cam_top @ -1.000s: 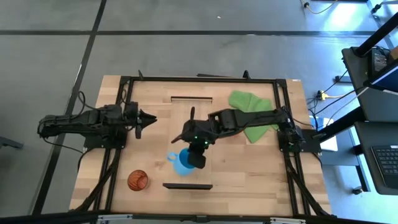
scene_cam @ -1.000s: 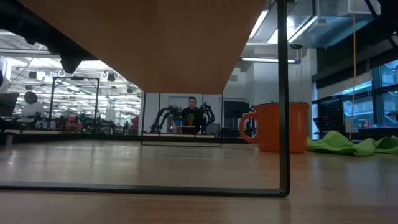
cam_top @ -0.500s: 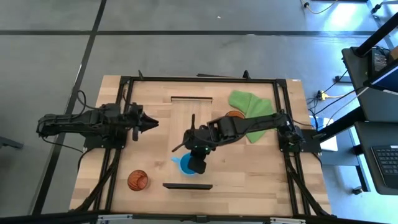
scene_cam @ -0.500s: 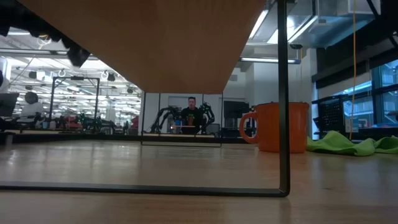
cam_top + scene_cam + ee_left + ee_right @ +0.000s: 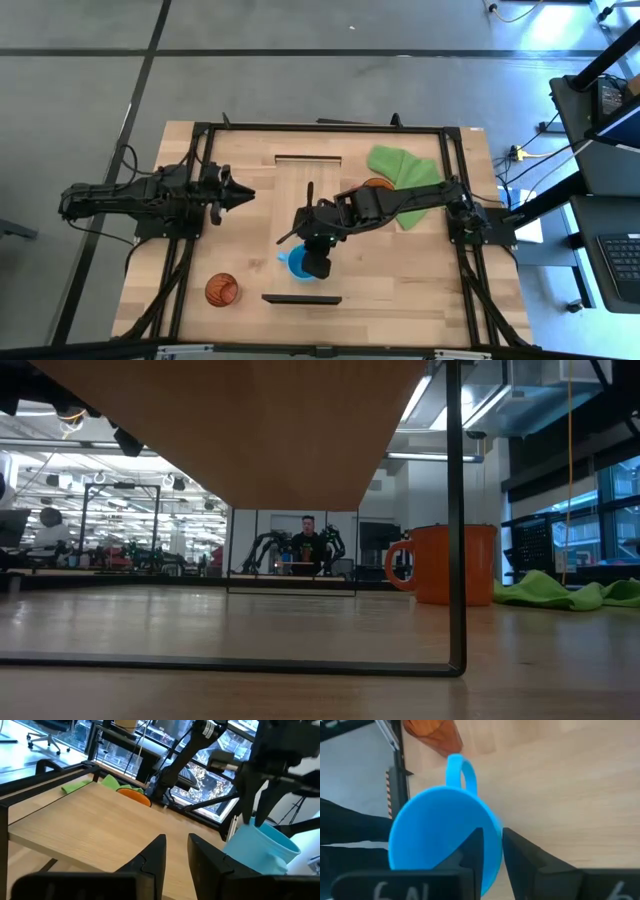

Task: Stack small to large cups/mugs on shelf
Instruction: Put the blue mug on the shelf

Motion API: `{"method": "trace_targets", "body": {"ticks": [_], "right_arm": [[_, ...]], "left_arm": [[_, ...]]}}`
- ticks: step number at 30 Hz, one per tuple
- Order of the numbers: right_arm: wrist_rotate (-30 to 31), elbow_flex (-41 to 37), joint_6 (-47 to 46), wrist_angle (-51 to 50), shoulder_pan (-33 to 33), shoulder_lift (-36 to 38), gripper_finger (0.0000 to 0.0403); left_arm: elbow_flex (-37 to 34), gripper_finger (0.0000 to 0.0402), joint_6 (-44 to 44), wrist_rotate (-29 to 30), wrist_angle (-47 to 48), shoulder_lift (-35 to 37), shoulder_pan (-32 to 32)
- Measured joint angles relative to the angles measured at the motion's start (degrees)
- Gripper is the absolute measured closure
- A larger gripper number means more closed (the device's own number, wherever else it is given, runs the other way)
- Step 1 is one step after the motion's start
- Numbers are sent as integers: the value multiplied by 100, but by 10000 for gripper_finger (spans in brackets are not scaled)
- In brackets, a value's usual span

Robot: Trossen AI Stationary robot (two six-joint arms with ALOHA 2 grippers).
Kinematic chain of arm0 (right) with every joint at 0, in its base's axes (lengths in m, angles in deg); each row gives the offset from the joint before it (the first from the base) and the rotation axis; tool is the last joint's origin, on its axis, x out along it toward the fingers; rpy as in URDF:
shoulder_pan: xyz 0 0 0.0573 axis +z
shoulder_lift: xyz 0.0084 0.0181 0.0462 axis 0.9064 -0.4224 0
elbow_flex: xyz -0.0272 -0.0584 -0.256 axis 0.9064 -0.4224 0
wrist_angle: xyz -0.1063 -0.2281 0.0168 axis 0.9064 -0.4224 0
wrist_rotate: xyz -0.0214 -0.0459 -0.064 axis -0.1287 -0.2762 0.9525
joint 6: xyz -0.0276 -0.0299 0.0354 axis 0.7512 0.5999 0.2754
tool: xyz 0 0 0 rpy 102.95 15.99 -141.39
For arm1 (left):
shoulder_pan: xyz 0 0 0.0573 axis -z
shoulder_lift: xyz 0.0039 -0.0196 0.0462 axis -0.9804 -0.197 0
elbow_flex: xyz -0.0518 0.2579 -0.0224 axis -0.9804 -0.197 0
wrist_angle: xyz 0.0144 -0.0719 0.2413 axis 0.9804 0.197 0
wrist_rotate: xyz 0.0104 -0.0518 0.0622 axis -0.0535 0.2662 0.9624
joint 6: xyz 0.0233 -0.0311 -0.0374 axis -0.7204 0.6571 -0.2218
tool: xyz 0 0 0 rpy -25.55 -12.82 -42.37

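Note:
The light-blue mug (image 5: 294, 263) is at the near end of the light-wood shelf (image 5: 300, 200), let go by my right gripper (image 5: 316, 262). In the left wrist view the mug (image 5: 262, 850) only looks tilted. The orange mug (image 5: 377, 185) stands on the table right of the shelf, partly under my right arm. It shows upright in the low view (image 5: 450, 565). The reddish tumbler (image 5: 222, 291) stands upright at the near left. My left gripper (image 5: 243, 194) is empty, left of the shelf, fingers nearly together. My right gripper has opened around the blue mug's rim (image 5: 492, 837), about a quarter turn from the handle (image 5: 460, 770). One finger is inside the mug and one outside. The fingers come from above, pointing down. The mug is upright below them; whether its base touches the shelf cannot be told.
A green cloth (image 5: 405, 185) lies at the far right, next to the orange mug. The shelf stands on thin dark legs (image 5: 455, 520). A dark frame runs round the tabletop (image 5: 320, 127). A person stands in the room beyond the table (image 5: 307, 540).
My right gripper has carried the blue mug a little toward the table's near edge, uncovering the orange mug. The mug has turned, so less of its handle shows from above. My left gripper has risen slightly.

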Motion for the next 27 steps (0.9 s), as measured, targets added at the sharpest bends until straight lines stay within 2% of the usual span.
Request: {"method": "trace_targets", "body": {"ticks": [6,12,14,18,21,24,27], "right_arm": [[5,2,19,183,-100,176,330],[292,-11,-232,278,-413,343,335],[359,4,-444,234,-585,352,345],[363,-9,-700,236,-909,495,374],[358,2,-810,203,-1130,640,390],[358,0,-993,-233,-1352,755,396],[380,0,-1139,-651,-1489,790,398]], "left_arm": [[0,328,-31,-67,26,-1,0],[2,328,332,-909,40,-136,10],[2,331,346,-1017,45,-260,45],[2,352,290,-1073,-226,-629,55],[2,374,267,-1189,-771,-1008,66],[4,395,264,-1341,-1129,-1350,66],[2,399,308,-1584,-1161,-1593,71]]}}
